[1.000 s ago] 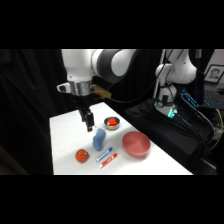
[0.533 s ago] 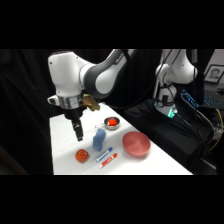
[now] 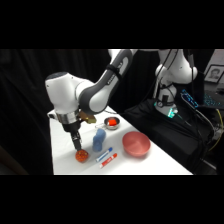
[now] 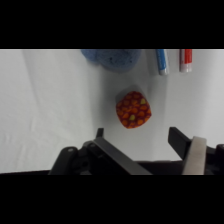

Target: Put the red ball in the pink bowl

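Note:
The red ball (image 3: pixel 81 156) lies on the white table near its front left; in the wrist view the mottled ball (image 4: pixel 133 109) rests just ahead of the gap between the fingers. My gripper (image 3: pixel 77 146) hangs directly over it, nearly touching. Its fingers stand apart, so the gripper (image 4: pixel 140 137) is open and holds nothing. The pink bowl (image 3: pixel 136 143) sits to the right on the table, away from the gripper, with nothing seen inside it.
A blue object (image 3: pixel 98 140) stands right of the ball, also as the blue object (image 4: pixel 112 57). Two markers (image 3: pixel 107 158) lie in front of it. A silver bowl (image 3: pixel 112 122) with a red lump sits farther back. Table's left edge (image 3: pixel 54 155) is close.
The arm has swung left and forward and come down, so the gripper went from high above the table's middle to just over the red ball.

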